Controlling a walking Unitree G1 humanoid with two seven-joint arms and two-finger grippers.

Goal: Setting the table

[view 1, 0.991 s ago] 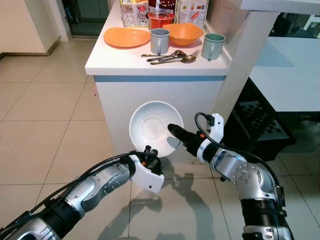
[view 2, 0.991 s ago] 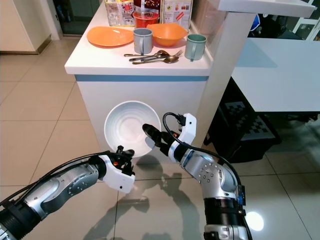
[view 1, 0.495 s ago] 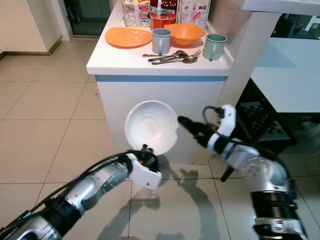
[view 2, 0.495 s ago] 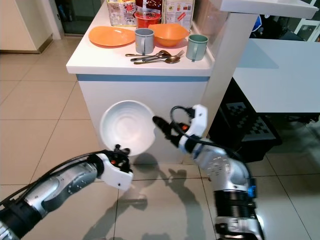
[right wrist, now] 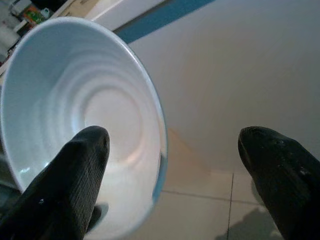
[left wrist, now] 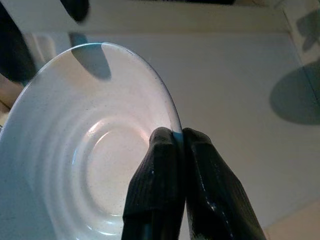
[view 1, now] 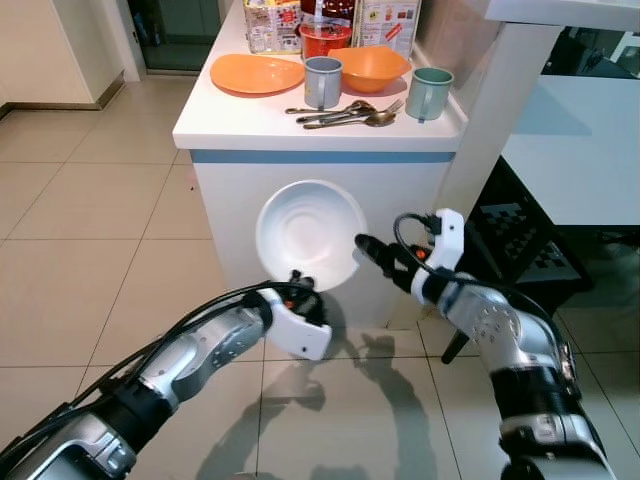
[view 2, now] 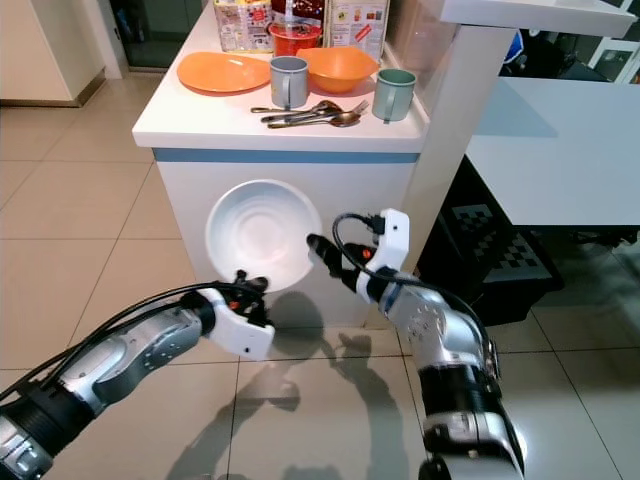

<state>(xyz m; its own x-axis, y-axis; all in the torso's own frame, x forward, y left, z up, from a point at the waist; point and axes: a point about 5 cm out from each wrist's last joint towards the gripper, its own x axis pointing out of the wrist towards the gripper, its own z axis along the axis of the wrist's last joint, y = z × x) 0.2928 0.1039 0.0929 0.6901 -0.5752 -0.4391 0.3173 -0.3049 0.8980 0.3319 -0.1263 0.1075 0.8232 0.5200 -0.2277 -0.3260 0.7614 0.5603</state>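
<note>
Left gripper (left wrist: 177,142) pinches the rim of the white bowl (view 1: 308,233), holding it upright below the counter (view 1: 230,125) for carriage, while right gripper (right wrist: 175,170), fingers spread wide, straddles the rim at the bowl's right side, apparently to steady it.

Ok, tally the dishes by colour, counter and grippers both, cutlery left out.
Orange: 2, plate and bowl
Grey-green mugs: 2
Red cup: 1
White: 1, bowl pinched at the rim by the left gripper
Total: 6
</note>
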